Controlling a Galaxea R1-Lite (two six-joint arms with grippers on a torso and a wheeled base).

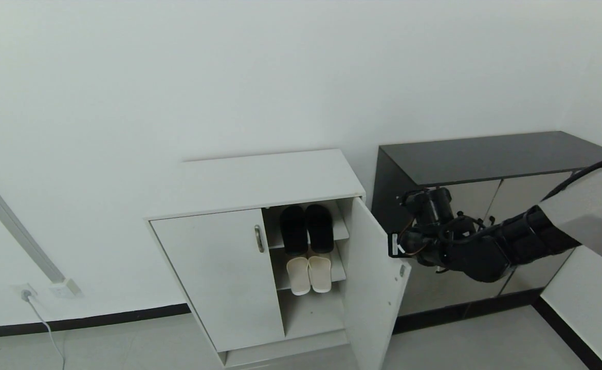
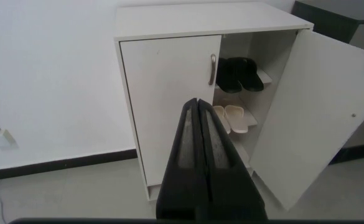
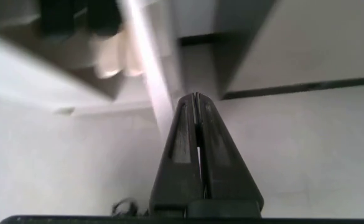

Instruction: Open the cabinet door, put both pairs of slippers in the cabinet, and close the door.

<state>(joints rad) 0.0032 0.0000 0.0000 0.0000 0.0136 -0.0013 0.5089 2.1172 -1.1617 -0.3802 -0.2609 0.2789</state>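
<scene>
Closing was the step: black slippers (image 1: pixel 306 228), white slippers (image 1: pixel 309 274) shelved; cabinet door (image 1: pixel 370 288) open; my right fingers (image 3: pixel 183 140) pressed together beside its outer face; inward push judged next.

there are one white cabinet (image 1: pixel 270 180) with one shut door (image 1: pixel 218 277), one open door (image 1: pixel 372 288) and one visible metal handle (image 1: pixel 259 238), two black slippers (image 1: pixel 306 228), two cream slippers (image 1: pixel 309 275), four slippers in all, and one dark cabinet (image 1: pixel 486 154).
</scene>
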